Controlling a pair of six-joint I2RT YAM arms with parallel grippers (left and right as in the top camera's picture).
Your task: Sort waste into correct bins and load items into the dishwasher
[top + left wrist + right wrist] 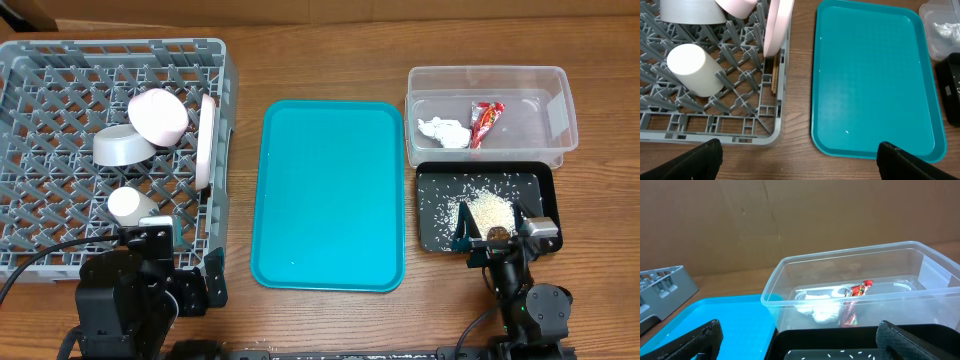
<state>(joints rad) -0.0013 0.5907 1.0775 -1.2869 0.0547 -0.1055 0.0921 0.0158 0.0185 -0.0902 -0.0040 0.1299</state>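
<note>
The grey dish rack (228,90) at the left holds a pink-sided bowl (158,115), a grey metal bowl (122,146), a white cup (130,205) and a pink plate (206,140) standing on edge. In the left wrist view two wooden chopsticks (774,75) lie in the rack (740,136) below the plate. The clear tub (485,70) holds the white napkin (443,130) and the red-and-white wrapper (485,122). The black tray (432,225) holds rice (487,210) and a brown lump (496,233). My left gripper (800,150) is open and empty by the rack's front corner. My right gripper (799,330) is open and empty over the black tray's front edge.
A large teal tray (330,190) lies between the rack and the bins, with nothing on it. Cardboard stands behind the table in the right wrist view (790,220). Both arm bases sit at the table's front edge.
</note>
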